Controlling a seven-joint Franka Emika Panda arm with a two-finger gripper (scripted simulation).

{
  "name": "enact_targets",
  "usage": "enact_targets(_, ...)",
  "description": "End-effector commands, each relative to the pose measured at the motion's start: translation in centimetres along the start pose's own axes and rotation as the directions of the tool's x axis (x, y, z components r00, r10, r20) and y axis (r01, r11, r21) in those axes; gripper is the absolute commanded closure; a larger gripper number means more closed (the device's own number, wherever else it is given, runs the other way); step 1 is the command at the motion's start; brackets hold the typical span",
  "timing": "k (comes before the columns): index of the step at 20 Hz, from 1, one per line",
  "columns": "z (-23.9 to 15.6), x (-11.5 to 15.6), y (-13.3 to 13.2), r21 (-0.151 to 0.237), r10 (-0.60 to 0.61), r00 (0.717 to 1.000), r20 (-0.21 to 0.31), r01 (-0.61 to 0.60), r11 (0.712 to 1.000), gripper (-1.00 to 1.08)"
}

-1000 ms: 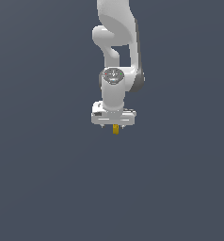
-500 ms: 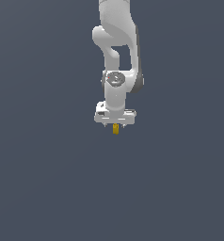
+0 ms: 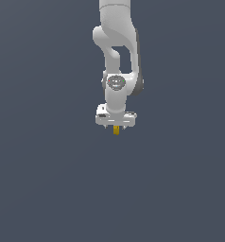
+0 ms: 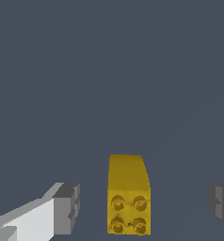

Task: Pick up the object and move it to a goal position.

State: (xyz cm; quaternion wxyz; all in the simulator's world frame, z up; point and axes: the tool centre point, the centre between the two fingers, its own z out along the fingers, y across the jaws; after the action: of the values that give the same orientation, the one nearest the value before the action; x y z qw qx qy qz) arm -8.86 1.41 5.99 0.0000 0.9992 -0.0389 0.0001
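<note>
Wrist view: the small yellow-orange studded plastic block sits between the two grey finger pads, roughly centred, w/ clear gaps on both sides. Neither pad touches it. So the white pincer is spread wide, holding nothing.

Exterior view: the white Panda arm hangs straight down, the pincer pointing at the plain dark grey floor. The block shows as a tiny yellow stub poking out just under the pincer body, right in line w/ the fingers. Can't tell from this view whether it rests on the floor or how high the pincer is above it; no shadow or edge to judge by.

Progress, as a judgement: approach and alignment look done, i.e. fingers straddle the block. Grasp not yet made. Left to do: close on the block, lift, carry to goal, maybe release. No goal marker is visible in either view, so can't say where it lies relative to the pincer. Roughly the first third of the job, prob. less.
</note>
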Motion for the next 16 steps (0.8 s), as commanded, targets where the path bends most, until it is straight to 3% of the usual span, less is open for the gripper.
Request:
enact_targets(1, 1.1, -0.1, 0.0, 0.0, 0.0, 1.0, 0.001, 0.0, 1.0, -0.92)
enact_targets(11, 3.8, -0.1, 0.0, 0.0, 0.001, 1.0, 0.0, -0.001, 1.0, -0.92)
enact_targets(12, 3.8, -0.1, 0.0, 0.0, 0.001, 1.0, 0.0, -0.001, 1.0, 1.08)
enact_targets(16, 3.8, -0.1, 0.0, 0.0, 0.001, 1.0, 0.0, -0.001, 1.0, 1.08)
